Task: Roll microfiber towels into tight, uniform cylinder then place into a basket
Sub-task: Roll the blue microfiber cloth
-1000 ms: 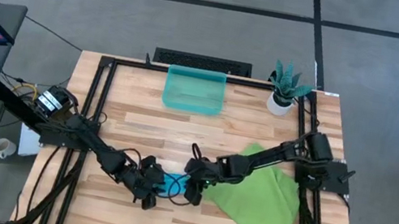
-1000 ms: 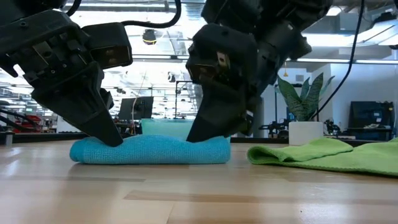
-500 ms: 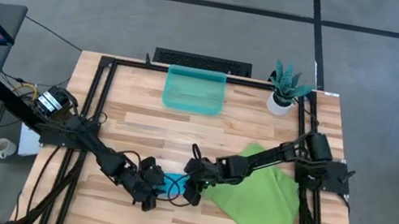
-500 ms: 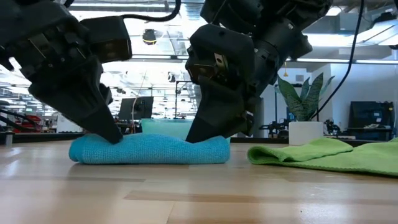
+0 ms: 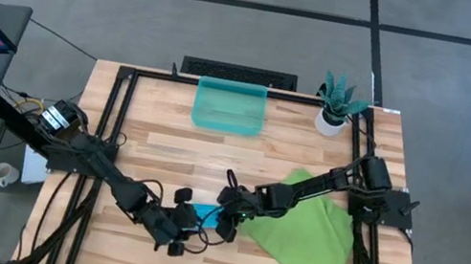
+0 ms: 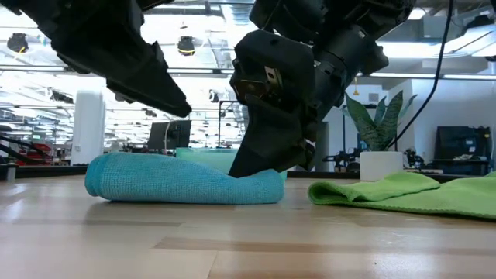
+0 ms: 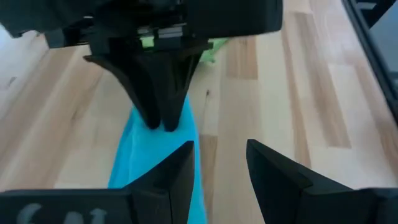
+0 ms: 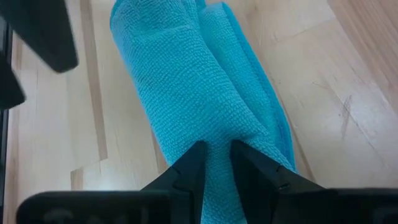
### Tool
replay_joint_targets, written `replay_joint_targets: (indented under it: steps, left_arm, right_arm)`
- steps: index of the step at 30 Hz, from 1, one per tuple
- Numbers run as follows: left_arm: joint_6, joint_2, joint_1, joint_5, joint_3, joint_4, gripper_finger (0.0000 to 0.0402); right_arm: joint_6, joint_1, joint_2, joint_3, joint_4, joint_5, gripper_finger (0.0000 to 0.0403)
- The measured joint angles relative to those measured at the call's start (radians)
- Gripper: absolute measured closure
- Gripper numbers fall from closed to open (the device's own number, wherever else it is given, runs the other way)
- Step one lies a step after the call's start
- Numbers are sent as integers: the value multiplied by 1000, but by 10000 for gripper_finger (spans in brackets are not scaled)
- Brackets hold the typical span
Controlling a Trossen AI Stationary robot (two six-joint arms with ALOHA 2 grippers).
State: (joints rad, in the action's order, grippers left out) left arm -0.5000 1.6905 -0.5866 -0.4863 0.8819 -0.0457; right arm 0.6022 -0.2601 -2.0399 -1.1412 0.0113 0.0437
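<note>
The sky-blue towel (image 6: pixel 182 184) lies as a loose roll on the table near its front edge, its length running left to right. It also shows in the high view (image 5: pixel 204 214) and the right wrist view (image 8: pixel 186 81). My right gripper (image 6: pixel 260 167) is shut on the roll's right end. My left gripper (image 6: pixel 174 101) hangs open above the roll's left end, clear of it, and shows in its own wrist view (image 7: pixel 221 162). The lime-green towel (image 5: pixel 305 232) lies flat on the table at the right. The teal basket (image 5: pixel 230 107) stands at the far middle. My right gripper pinches a raised fold on top of the blue roll (image 8: pixel 214 146) at its right end, between its two fingers (image 8: pixel 193 165). The fingers come from above, slanting down from the table's right. The roll lies on the table along its whole length.
A white pot with a green plant (image 5: pixel 338 102) stands at the far right corner. Black frame rails (image 5: pixel 111 120) run along the table's sides. The green towel (image 6: pixel 403 190) lies just right of the blue roll. Bare wood shows between the roll and the basket.
My left gripper has risen off the blue roll's left end and now hangs clear above it. That end of the roll has sprung up rounder. My right gripper has stayed on the right end.
</note>
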Motion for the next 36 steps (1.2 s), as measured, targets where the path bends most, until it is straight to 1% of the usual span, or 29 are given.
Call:
replay_joint_targets:
  steps: [2,4,10,14,18,22,25,29,34,36]
  left_arm:
    - [-7,23,14,5,1,-28,262]
    - [-17,50,27,15,-1,-22,262]
    - [-100,148,61,84,1,-25,262]
    - [-152,178,61,88,4,-27,262]
    - [-193,176,48,82,6,18,262]
    - [-202,144,29,66,8,67,262]
    - [-197,104,12,71,25,143,262]
    - [-275,78,-11,70,35,240,262]
    - [-388,79,-23,55,-2,230,262]
    - [-411,78,-23,54,-12,226,262]
  right_arm:
    - [0,0,0,0,1,0,296]
    - [0,0,0,0,-6,0,296]
    - [0,-1,0,0,-9,2,296]
    - [0,-1,0,0,-10,2,296]
    - [0,-1,0,0,-6,3,296]
    - [0,0,0,-2,-9,3,296]
    - [0,0,0,-2,-9,3,296]
    - [0,0,0,-2,-9,3,296]
    - [0,0,0,-1,-9,3,296]
    - [0,-1,0,-1,-9,3,296]
